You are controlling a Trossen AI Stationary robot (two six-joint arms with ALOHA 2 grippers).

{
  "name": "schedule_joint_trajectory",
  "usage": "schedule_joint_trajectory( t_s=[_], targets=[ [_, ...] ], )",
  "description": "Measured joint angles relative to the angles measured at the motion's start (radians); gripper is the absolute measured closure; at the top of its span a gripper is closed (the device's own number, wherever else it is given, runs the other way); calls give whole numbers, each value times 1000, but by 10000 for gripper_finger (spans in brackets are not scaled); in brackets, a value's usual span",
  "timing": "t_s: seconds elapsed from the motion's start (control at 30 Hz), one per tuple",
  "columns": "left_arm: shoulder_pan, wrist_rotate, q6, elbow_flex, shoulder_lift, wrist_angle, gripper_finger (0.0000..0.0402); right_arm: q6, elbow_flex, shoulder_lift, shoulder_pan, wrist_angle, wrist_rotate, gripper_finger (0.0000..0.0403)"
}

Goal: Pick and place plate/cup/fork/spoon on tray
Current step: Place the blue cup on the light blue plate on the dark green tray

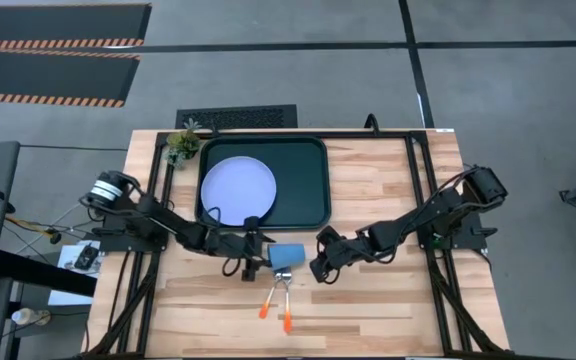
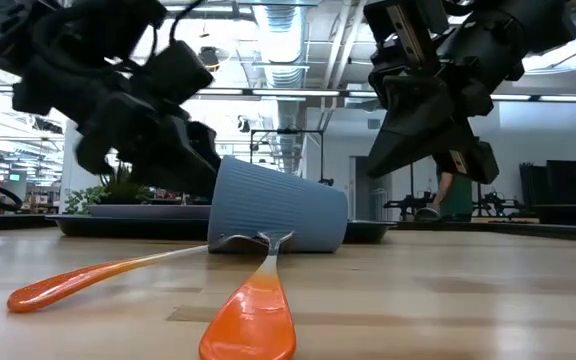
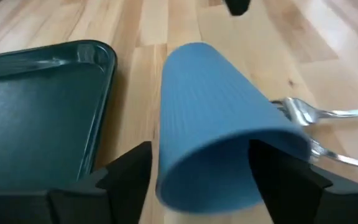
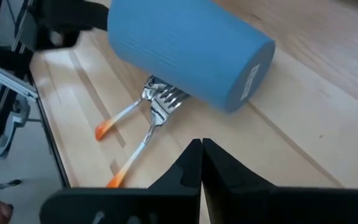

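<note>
The blue cup [image 1: 286, 257] lies on its side on the table, near the tray's near right corner, resting on the heads of the fork [image 1: 286, 308] and the spoon [image 1: 269, 298]. Their orange handles point toward the near edge. My left gripper [image 3: 201, 149] is open, one finger on each side of the cup's open end [image 3: 207, 186]. My right gripper [image 4: 201, 163] is shut and empty, just off the cup's closed base [image 4: 248, 74]. The lavender plate [image 1: 238, 190] lies flat in the left half of the dark green tray [image 1: 303, 185]. My left gripper comes slanting down from the table's left, and its fingers [image 3: 129, 171] flank the cup's rim end. I cannot tell whether they touch the cup's wall.
A small potted plant [image 1: 183, 142] stands at the tray's far left corner. A black frame runs along the table's left, right and far sides. Bare wood lies in front of the utensils and to the right of the tray.
</note>
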Motion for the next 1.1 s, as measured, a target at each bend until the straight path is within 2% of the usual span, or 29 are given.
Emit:
schedule_joint_trajectory(
  t_s=[0.1,0.23,0.3,0.37,0.43,0.5,0.6,0.77,0.97,1.1],
  targets=[
    [6,-27,-1,27,40,-7,206,-1,0,0,1,2,0,381],
    [11,-78,-19,61,51,-44,306,-1,0,0,7,6,-1,384],
    [12,-77,-39,79,37,-79,362,-1,0,0,13,6,-2,384],
    [12,-61,-65,103,17,-100,389,-1,0,0,14,7,-2,382],
    [12,-62,-101,135,-9,-161,394,0,0,0,16,6,-3,380],
    [17,-59,-155,187,-41,-310,399,2,0,0,19,5,-2,379],
    [42,-57,-227,311,-98,-621,400,27,0,0,23,2,-20,381],
    [129,-21,-296,586,-163,-1161,401,62,0,0,66,-12,-90,384],
    [366,-50,-280,909,-167,-1620,401,115,0,-2,130,-51,-89,378],
    [602,-64,-215,959,-171,-1695,401,131,0,-2,146,-79,-87,377]
  ],
)
